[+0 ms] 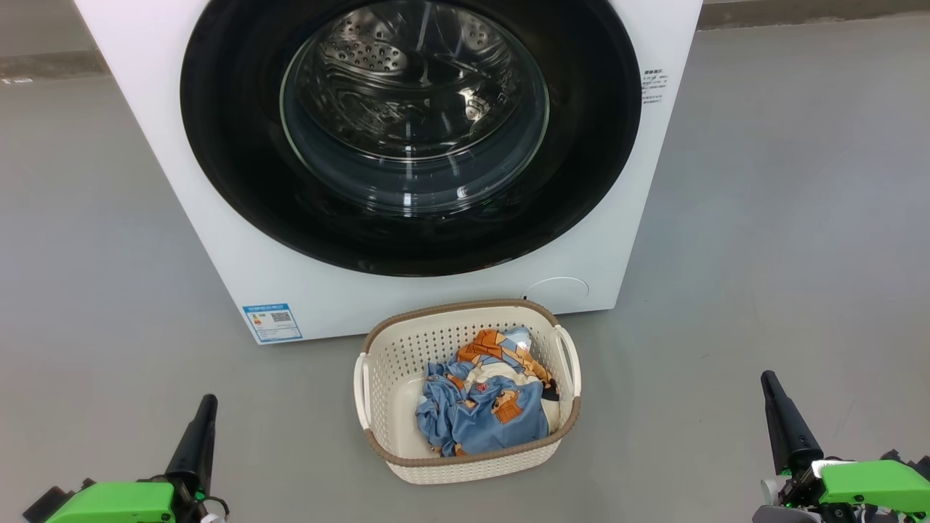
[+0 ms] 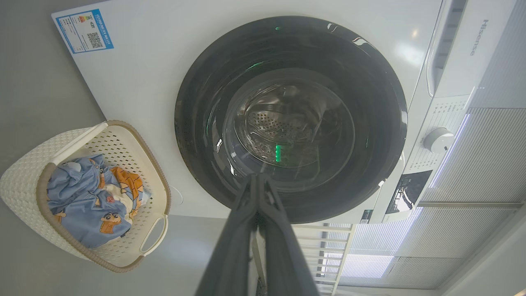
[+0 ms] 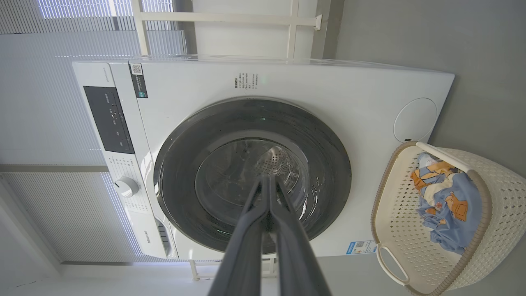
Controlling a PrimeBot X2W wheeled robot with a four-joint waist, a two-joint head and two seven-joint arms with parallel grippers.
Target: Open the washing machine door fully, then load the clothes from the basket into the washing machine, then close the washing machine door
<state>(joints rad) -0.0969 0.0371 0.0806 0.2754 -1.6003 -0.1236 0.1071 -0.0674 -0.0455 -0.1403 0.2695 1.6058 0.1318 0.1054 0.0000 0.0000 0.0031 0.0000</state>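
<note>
Closed, empty: dark left claw point(image 1: 208, 399), 7 o'clock; right claw point(image 1: 768, 378), 5 o'clock. Cream perforated plastic basket point(image 1: 465, 465) of light-blue clothes point(image 1: 483, 414), 6 o'clock. Round black washing machine door point(image 1: 225, 160), 12 o'clock, shut. Opening step unstarted; likely needs rim hooked.

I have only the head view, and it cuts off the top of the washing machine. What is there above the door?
Observer: A dark control panel and a white dial sit above the washing machine door, in the right wrist view.
Operator: And my grippers, open or shut?
Observer: The left gripper and the right gripper both have fingers pressed together, pointing toward the door glass.
Operator: What is behind the washing machine?
Observer: Pale window blinds.
</note>
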